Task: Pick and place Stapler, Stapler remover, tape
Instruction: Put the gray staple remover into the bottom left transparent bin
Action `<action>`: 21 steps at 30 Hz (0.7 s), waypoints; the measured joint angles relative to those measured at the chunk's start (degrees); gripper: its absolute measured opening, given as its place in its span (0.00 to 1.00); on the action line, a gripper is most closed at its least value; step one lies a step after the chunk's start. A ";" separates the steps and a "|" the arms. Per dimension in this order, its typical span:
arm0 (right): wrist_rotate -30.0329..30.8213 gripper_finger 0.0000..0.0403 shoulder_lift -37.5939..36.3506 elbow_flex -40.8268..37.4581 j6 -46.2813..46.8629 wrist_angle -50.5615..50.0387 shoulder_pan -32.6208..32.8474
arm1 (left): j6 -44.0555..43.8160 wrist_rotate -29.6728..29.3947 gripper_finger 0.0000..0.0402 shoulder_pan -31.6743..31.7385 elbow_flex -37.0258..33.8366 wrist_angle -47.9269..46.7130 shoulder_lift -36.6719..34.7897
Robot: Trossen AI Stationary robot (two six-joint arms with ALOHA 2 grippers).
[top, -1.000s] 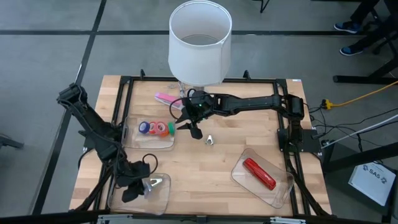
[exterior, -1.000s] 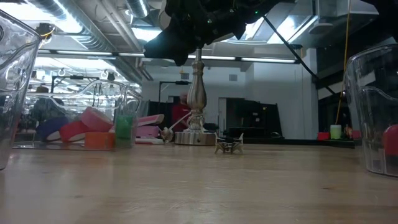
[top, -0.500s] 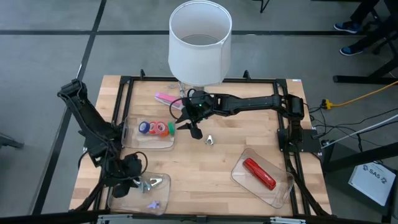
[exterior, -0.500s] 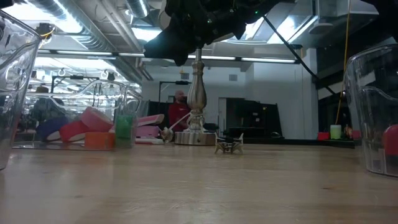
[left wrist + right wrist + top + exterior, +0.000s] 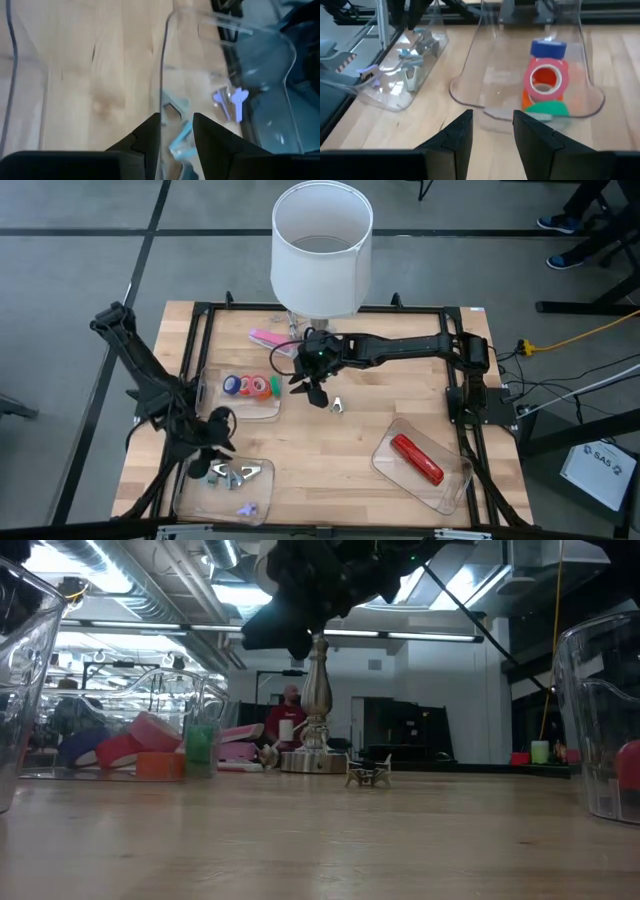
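My left gripper (image 5: 203, 469) (image 5: 176, 131) hangs open over the far end of a clear tray (image 5: 266, 492) at the table's near left. In that tray lie a metal staple remover (image 5: 240, 474), a light blue one (image 5: 181, 137) and a purple one (image 5: 246, 508) (image 5: 231, 100). My right gripper (image 5: 316, 391) (image 5: 492, 127) is open above mid-table. A small metal staple remover (image 5: 337, 406) (image 5: 368, 773) stands on the wood just beside it, toward the right. Several tape rolls (image 5: 251, 386) (image 5: 547, 77) sit in a second clear tray (image 5: 213, 408). A red stapler (image 5: 416, 458) lies in a third tray (image 5: 458, 483).
A pink stapler (image 5: 267, 338) lies on the table near the far edge, next to the base of a lamp with a tall white shade (image 5: 322, 245). A black frame runs around the table's edge. Bare wood shows between the three trays. A person stands in the room behind.
My left gripper has drawn back over the near-left tray toward its far end. A purple staple remover now lies in the tray where the gripper was. My right gripper has shifted slightly toward the staple remover on the table.
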 joint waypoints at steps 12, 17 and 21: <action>-4.48 0.35 -0.02 0.00 -0.08 -5.11 2.04 | 18.64 -1.74 0.27 8.86 -9.23 8.89 -13.02; -4.48 0.35 0.00 0.00 0.18 -8.63 2.54 | 28.04 -0.13 0.27 14.13 -9.23 9.07 -15.58; -4.48 0.35 -0.02 0.00 1.50 -10.82 2.51 | 33.26 4.69 0.27 18.35 -9.27 9.97 -15.83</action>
